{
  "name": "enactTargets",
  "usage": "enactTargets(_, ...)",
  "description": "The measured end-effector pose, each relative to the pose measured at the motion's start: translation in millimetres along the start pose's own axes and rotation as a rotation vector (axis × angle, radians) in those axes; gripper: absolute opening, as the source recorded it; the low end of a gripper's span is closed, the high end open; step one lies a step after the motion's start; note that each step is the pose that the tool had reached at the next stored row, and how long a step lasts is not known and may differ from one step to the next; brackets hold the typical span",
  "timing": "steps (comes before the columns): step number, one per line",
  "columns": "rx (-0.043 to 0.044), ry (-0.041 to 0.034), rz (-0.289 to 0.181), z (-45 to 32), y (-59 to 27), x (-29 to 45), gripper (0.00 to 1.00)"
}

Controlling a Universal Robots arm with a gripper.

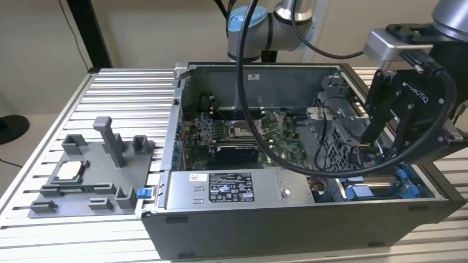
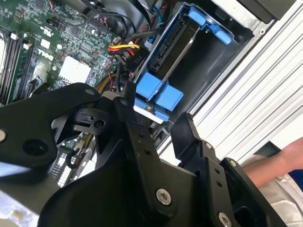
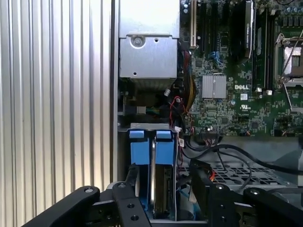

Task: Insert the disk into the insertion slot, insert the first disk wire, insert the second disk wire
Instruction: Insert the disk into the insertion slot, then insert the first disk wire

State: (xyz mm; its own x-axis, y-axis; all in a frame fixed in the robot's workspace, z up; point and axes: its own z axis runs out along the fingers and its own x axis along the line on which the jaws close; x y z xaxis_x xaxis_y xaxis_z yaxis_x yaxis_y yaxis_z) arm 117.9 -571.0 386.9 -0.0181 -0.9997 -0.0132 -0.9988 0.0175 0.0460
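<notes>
The disk (image 3: 163, 189) stands on edge in its blue carrier, seated in the drive bay (image 2: 215, 49) at the corner of the open computer case (image 1: 292, 230) towards the exterior view's right. The carrier's two blue tabs (image 3: 150, 150) point up out of the bay.

The gripper (image 3: 163, 166) hangs over this bay with its black fingers (image 3: 131, 177) spread wide, one on each side of the carrier. I cannot tell whether either finger touches it.

The same case also holds the green motherboard (image 3: 236, 94) and the grey power-supply box (image 1: 234, 189) along its front wall. A bundle of red, yellow and black wires (image 2: 124, 47) lies loose just beside the bay.

The case rests on a ribbed aluminium table (image 1: 131, 93). On the exterior view's left stands a grey fixture tray (image 1: 91, 186) holding a small silver square part (image 1: 69, 171).
</notes>
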Motion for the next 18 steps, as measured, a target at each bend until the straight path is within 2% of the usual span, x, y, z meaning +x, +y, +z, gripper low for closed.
enactTargets(3, 0.0008, -0.0148, -0.001, 0.8, -1.0, -2.5, 1.0)
enactTargets(6, 0.0011, -0.0343, -0.001, 2.1, -2.8, -4.0, 1.0)
enactTargets(14, 0.0015, -0.1068, 0.025, 7.0, -10.4, -4.3, 1.0)
enactTargets(16, 0.002, -0.1195, 0.037, 9.0, -11.8, -4.3, 1.0)
enactTargets(18, 0.0027, -0.128, 0.05, 11.3, -13.2, -4.3, 1.0)
